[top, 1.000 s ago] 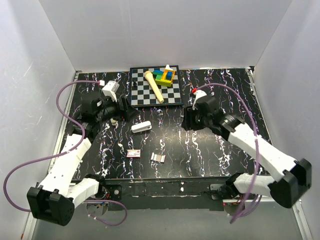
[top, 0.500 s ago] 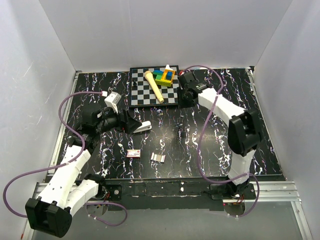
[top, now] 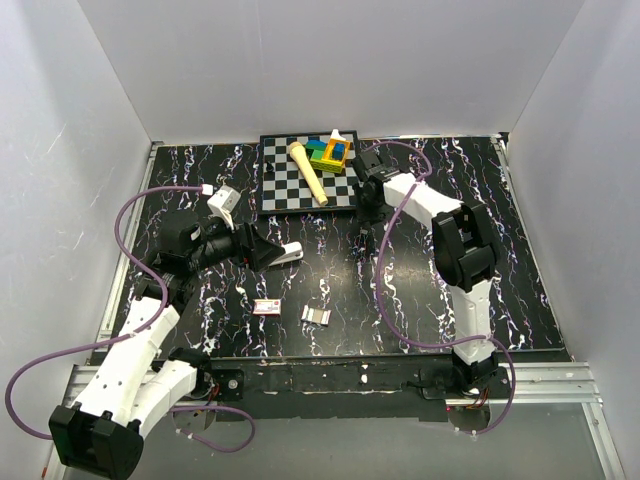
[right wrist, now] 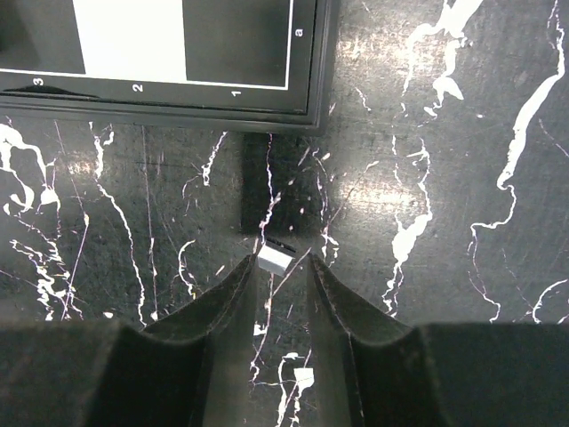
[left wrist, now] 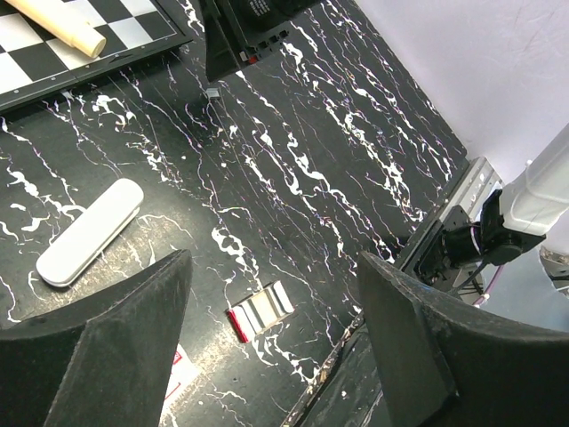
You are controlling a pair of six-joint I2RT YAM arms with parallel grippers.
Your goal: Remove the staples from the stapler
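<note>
My right tool (right wrist: pixel 283 263) points down at the tabletop (top: pixel 450 260) just off the near right corner of the chessboard (top: pixel 280 192). Its fingers are drawn close, with only a narrow slot left between them. At the very tips, in that slot, sit the staples (right wrist: pixel 273 260), a tiny silvery strip lying askew and nearer the left finger. I cannot tell from the wrist view whether the fingers pinch it or merely flank it. The left wrist camera shows the same small piece directly under that tool's tips, low against the marbled surface.

My left tool (left wrist: pixel 274 260) hangs over the left middle of the tabletop with its fingers spread wide apart. The white stapler (top: pixel 283 254) lies flat and closed just beside its tips, on their right in the overhead view. Nearer to me lies a small red-and-white box (top: pixel 267 306). A little to the right of the box is a small flat item (left wrist: pixel 260 311) with silvery stripes and a red end, which I cannot name with confidence. On the chessboard at the far side rest a pale wooden pin (top: pixel 308 172) and, right of it, some coloured blocks (top: pixel 328 153)
</note>
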